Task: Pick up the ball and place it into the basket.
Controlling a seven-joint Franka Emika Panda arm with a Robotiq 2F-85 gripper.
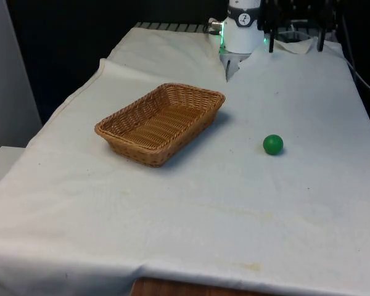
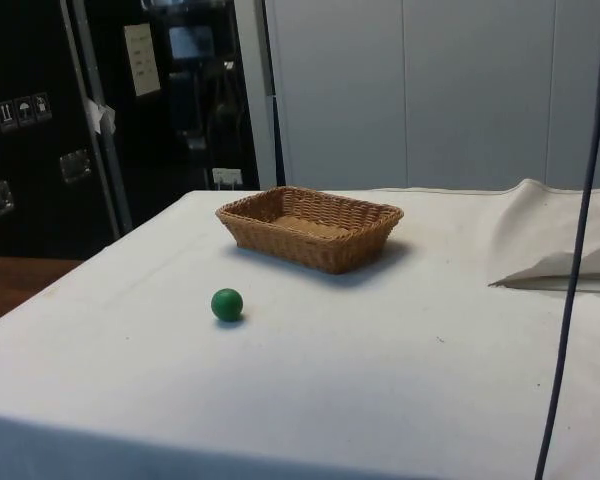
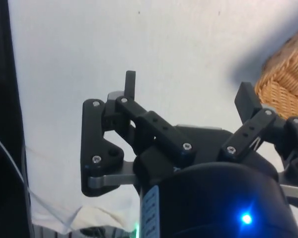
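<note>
fingers (image 3: 130, 84) spread | ball (image 1: 272, 144) beside basket (image 1: 161, 122), seemingly apart

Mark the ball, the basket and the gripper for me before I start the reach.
ball (image 1: 272, 144): front view, middle of the green sphere.
basket (image 1: 139, 110): front view, woven wall at its left.
gripper (image 3: 188, 91): wrist view, gap midway between the open fingers' tips.
</note>
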